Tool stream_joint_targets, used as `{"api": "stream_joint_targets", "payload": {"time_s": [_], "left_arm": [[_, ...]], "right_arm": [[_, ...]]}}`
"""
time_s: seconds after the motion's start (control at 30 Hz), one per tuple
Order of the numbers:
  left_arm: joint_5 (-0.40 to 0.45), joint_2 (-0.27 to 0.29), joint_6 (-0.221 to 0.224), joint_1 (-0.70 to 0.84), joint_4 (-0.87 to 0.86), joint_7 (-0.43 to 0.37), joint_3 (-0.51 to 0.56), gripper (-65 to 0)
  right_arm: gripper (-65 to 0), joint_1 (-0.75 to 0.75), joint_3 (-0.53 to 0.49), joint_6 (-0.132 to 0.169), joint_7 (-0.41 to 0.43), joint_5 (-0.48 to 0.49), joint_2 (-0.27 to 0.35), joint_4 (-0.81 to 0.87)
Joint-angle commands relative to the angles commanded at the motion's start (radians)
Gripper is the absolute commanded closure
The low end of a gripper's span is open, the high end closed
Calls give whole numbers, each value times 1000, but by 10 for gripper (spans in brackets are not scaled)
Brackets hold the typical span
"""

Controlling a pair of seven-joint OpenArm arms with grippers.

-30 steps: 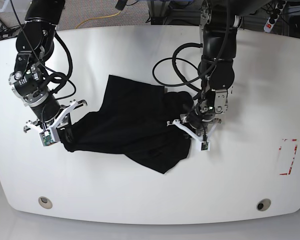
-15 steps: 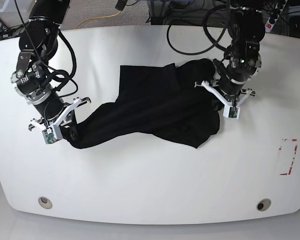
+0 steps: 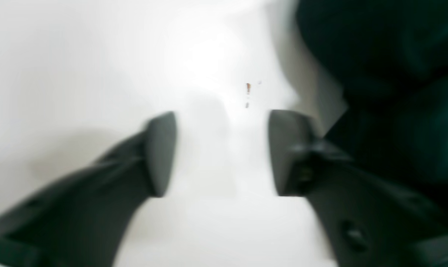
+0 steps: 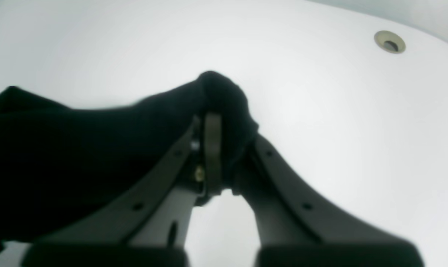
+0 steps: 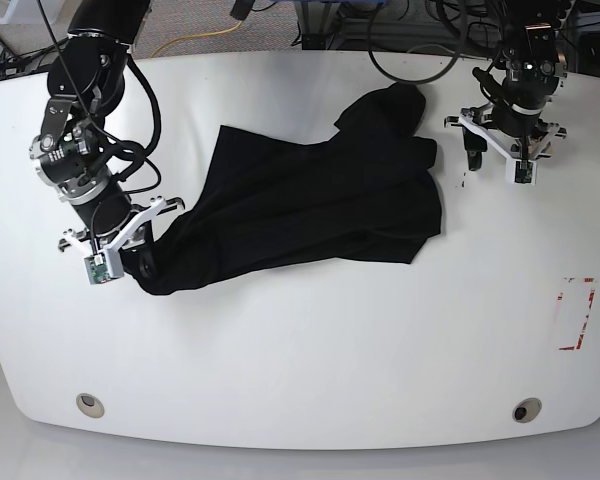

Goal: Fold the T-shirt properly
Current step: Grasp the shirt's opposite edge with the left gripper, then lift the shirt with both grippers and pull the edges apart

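Note:
The black T-shirt [image 5: 310, 200] lies crumpled and stretched slantwise across the white table, from the front left to the back right. No graphic shows on it. My right gripper [image 5: 140, 262], on the left of the base view, is shut on the T-shirt's lower left end. The right wrist view shows a bunch of black cloth [image 4: 224, 100] pinched between those fingers [image 4: 212, 148]. My left gripper [image 5: 490, 160] stands open to the right of the T-shirt's top corner, apart from it. In the left wrist view its gripper [image 3: 222, 152] holds nothing, and the T-shirt [image 3: 379, 55] is to the right.
A red tape mark [image 5: 577, 315] sits near the table's right edge. Two round holes [image 5: 91, 404] [image 5: 525, 410] lie near the front edge. Cables and equipment crowd the floor behind the table's far edge [image 5: 280, 55].
My left gripper has let go of the T-shirt and moved further back and right. The T-shirt's right end was drawn back and right and now lies stretched out. The right gripper keeps its hold.

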Motion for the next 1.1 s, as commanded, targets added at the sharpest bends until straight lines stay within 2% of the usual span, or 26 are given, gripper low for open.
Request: {"api": "stream_joint_targets", "payload": {"time_s": [0.1,0.2,0.33,0.67,0.93,1.1], "left_arm": [[0,5,-2,-61,-3,12,0,-406],[0,14,-2,-173,-38,104,15,-406],[2,41,-2,-308,-123,176,21,-406],[0,101,-3,-535,-400,181,23,-403],[0,120,-3,-626,-609,173,23,-403],[0,129,-5,-652,-749,107,25,-403]], "right_arm": [[0,0,0,0,0,0,-2,0],[0,0,0,0,0,0,-2,0],[0,0,0,0,0,-6,-15,0],[0,-2,0,0,0,-2,-17,0],[0,-2,0,0,0,-6,-17,0],[0,-2,0,0,0,-6,-17,0]]}}
